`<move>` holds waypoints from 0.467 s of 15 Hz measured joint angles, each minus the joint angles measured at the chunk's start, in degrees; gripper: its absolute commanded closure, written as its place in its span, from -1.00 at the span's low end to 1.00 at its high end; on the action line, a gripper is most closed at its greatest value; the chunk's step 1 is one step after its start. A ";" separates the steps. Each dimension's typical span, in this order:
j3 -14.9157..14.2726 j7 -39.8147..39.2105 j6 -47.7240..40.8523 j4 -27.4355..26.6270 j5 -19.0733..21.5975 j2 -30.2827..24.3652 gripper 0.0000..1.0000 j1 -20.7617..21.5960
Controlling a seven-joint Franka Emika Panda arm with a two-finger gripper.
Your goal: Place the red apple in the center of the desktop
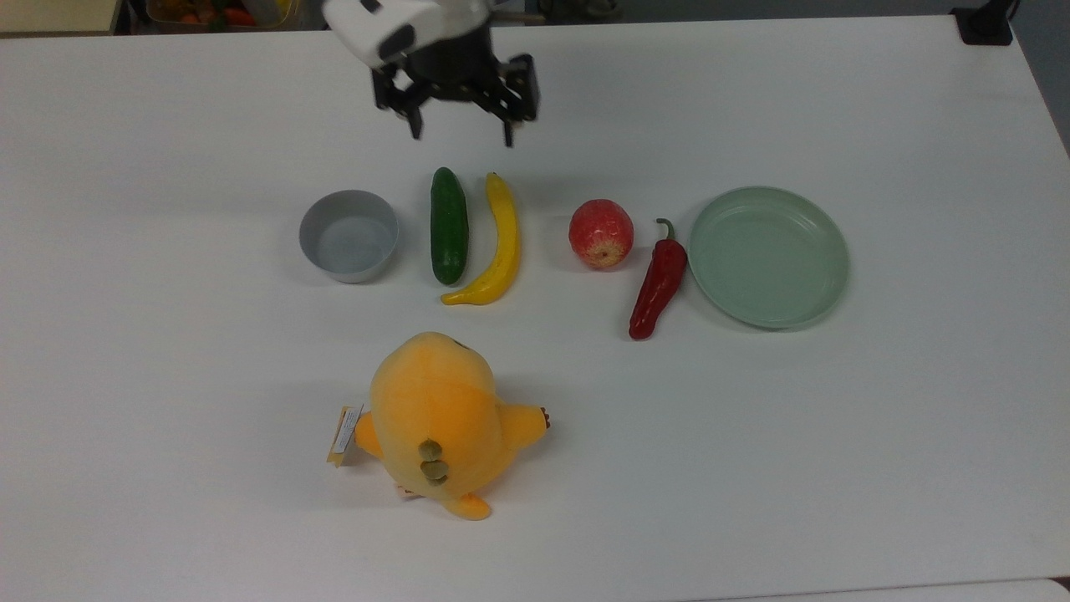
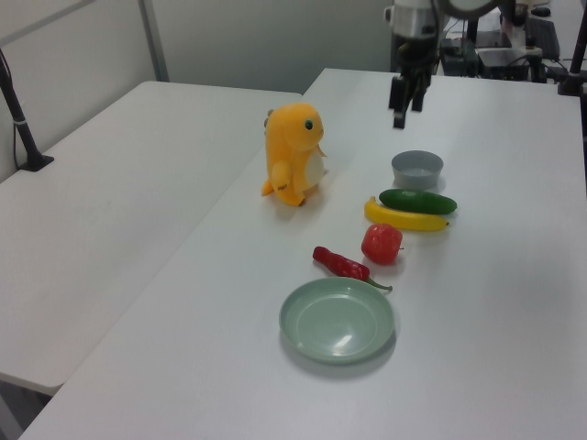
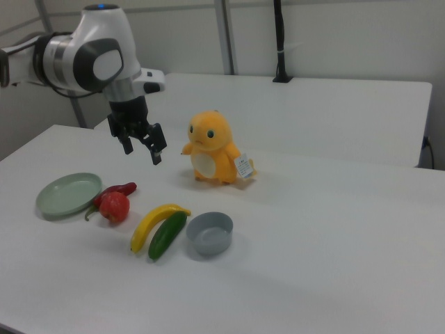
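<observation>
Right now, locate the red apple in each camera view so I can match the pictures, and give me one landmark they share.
Top view: the red apple lies just right of centre, between the banana and the chili pepper.
Left view: apple at centre-right, below the banana.
Right view: apple at lower left, beside the green plate.
Shared landmark: the chili pepper close beside the apple.
</observation>
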 measured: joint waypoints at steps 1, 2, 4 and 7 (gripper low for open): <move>-1.39 -0.75 -1.12 0.03 0.02 -1.12 -1.00 0.03; -2.64 -1.41 -1.88 0.04 0.14 -2.25 -1.00 0.01; -4.71 -1.67 -2.12 0.01 2.71 -4.05 -1.00 -0.06; -7.54 -2.46 -2.11 0.01 5.99 -4.49 -1.00 -0.07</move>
